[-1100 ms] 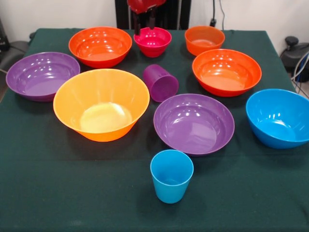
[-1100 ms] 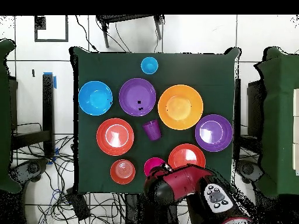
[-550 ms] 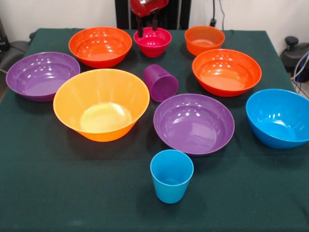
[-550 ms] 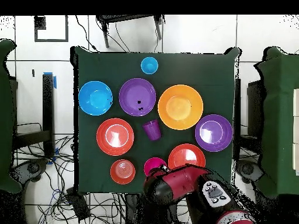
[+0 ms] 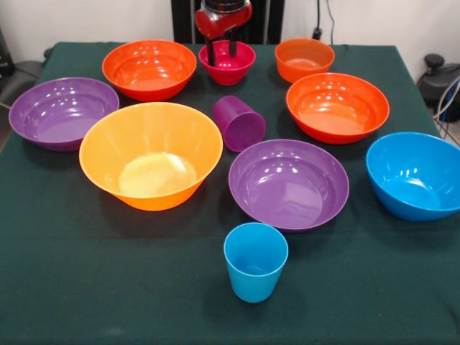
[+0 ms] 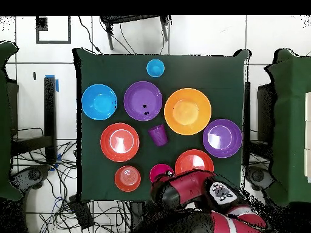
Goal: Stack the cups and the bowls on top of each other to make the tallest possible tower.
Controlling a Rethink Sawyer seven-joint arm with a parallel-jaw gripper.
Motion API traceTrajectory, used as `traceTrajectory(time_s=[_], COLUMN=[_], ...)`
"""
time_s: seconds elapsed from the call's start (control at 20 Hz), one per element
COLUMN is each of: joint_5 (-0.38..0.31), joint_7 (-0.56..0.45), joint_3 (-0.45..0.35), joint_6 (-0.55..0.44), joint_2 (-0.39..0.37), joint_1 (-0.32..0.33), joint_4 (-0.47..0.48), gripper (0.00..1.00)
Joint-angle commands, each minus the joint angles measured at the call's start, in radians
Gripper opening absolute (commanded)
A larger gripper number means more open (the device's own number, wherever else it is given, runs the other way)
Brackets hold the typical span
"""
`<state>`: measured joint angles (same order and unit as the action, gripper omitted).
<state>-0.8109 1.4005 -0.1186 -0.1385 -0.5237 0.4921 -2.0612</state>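
You have the green tabletop spread with ten pieces, none stacked on another. Largest is the deep orange bowl, glossy and steep-walled, left of centre in the front view; beside it sit two purple bowls, one at the left edge and one near the middle, both shallow and shiny. The blue bowl stands at the right edge, and the two red-orange bowls lie further back, one left and one right. The small orange bowl and the small magenta bowl stand in the back row. The purple cup lies tipped on its side between the big orange bowl and the right red-orange bowl, while the light blue cup stands upright, mouth up, closest to the camera. Only the front view shows you the tool: its two dark fingers hang apart, released, down inside the magenta bowl, gripping nothing. From overhead the red arm hides the tool and covers part of the magenta bowl and the red-orange bowl beside it, but you see each other bowl as a full circle with clear cloth between neighbours.
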Motion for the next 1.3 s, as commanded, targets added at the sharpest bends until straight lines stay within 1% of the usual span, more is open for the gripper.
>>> traceTrajectory(time_s=[0.05, 0.3, 0.45, 0.8, 0.9, 1.05, 1.15, 1.3], joint_5=[-0.074, -0.098, -0.110, -0.109, -0.103, -0.071, -0.049, -0.033], joint_7=[0.085, 0.068, 0.070, 0.082, 0.074, 0.058, 0.060, 0.071], joint_3=[-0.021, -0.013, -0.007, -0.001, -0.003, -0.036, -0.039, -0.045], joint_6=[0.099, 0.116, 0.123, 0.123, 0.105, 0.046, 0.018, 0.012], joint_2=[0.076, 0.073, 0.076, 0.078, 0.047, -0.026, -0.065, -0.089], joint_1=[0.014, 0.044, 0.049, 0.030, 0.033, 0.042, 0.027, 0.016], joint_4=[0.120, 0.105, 0.101, 0.105, 0.083, 0.026, 0.002, -0.019], gripper=[1.00, 1.00, 1.00, 1.00, 1.00, 1.00, 1.00, 1.00])
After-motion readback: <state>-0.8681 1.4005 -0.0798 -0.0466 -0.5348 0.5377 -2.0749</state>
